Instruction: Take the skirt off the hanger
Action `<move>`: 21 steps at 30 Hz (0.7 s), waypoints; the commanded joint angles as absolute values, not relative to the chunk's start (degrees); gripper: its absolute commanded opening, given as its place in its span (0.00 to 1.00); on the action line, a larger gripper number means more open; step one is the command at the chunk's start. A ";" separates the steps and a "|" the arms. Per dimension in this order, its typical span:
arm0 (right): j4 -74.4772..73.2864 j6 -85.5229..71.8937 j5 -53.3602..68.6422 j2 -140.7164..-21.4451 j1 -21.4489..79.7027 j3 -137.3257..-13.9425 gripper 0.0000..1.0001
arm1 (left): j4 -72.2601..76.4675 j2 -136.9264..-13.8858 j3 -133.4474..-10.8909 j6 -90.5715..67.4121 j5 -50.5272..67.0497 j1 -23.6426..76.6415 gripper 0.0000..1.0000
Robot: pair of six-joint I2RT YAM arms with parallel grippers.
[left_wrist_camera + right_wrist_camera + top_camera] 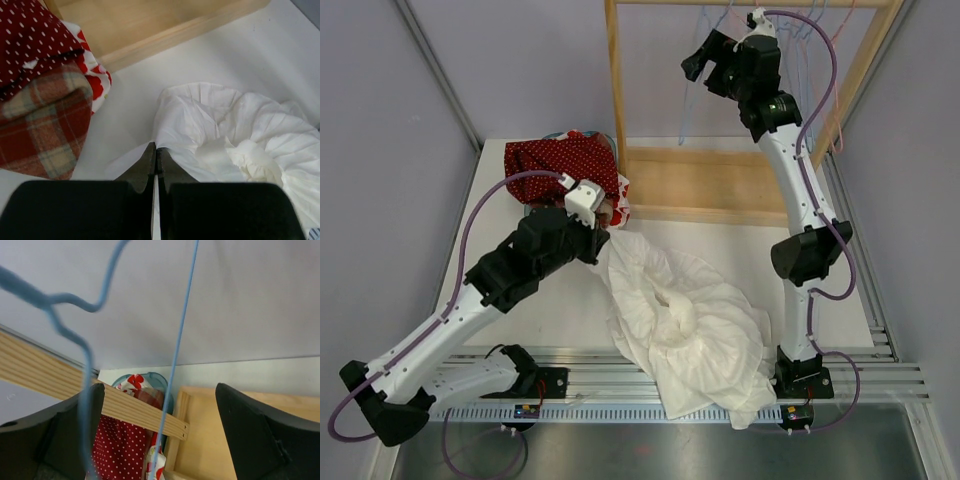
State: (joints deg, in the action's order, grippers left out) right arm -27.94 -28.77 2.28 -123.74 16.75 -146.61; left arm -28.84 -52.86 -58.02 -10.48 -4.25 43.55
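The white skirt [690,320] lies crumpled on the table between the two arm bases, off the hanger. My left gripper [605,232] is at its upper left edge, jaws shut, with a fold of the skirt [235,135] pinched at the tips of the left gripper [156,147]. High by the wooden rack, my right gripper [700,62] is open. In the right wrist view a bare light-blue wire hanger [181,335] hangs across the gap of the right gripper [160,387], and the fingers do not touch it.
A pile of clothes lies at the table's back left: red polka-dot cloth [560,160], a plaid piece [45,120] and a floral one, over a blue basket [150,377]. The wooden rack's post [615,90] and base board [710,185] stand behind the skirt. More hangers [810,20] hang above.
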 commanded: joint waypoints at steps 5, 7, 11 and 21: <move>-23.21 -28.12 3.69 -106.10 16.70 -127.90 1.00 | -29.44 -62.83 -82.74 -2.56 -9.07 35.45 0.00; -21.72 -28.04 4.22 -100.83 16.70 -122.54 0.99 | -29.53 -66.86 -87.25 -1.85 -8.44 32.10 0.00; -20.39 -28.74 5.62 -91.78 16.79 -113.93 0.99 | -28.65 -75.04 -99.47 -0.53 -8.96 22.60 0.00; -3.99 -33.13 16.77 -63.76 16.79 -78.89 0.99 | -18.47 -99.89 -139.46 -5.80 -4.23 8.53 0.00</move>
